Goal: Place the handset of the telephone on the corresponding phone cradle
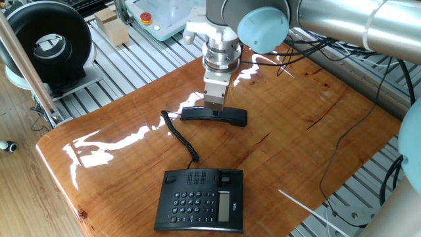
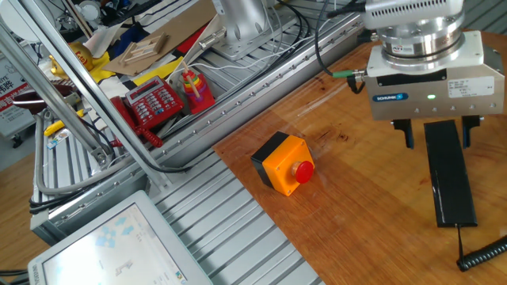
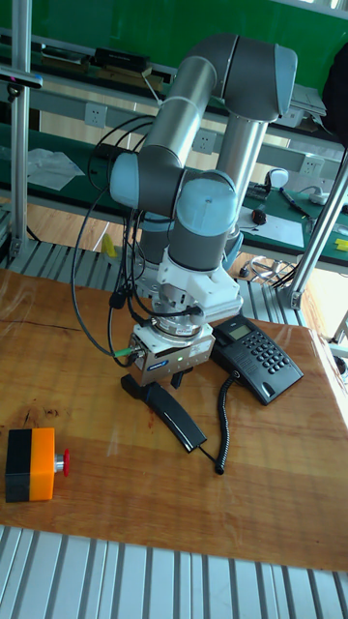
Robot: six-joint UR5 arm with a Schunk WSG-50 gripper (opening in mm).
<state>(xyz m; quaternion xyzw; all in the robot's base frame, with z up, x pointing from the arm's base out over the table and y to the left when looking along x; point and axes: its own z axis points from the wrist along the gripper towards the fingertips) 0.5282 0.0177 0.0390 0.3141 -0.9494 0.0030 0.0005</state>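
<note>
Robotics lab: aluminium-profile frame (image 2: 261, 87)

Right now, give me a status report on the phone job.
Gripper open, astride the handset. Handset flat on the table, off the cradle. Nothing between them but its cord.
</note>
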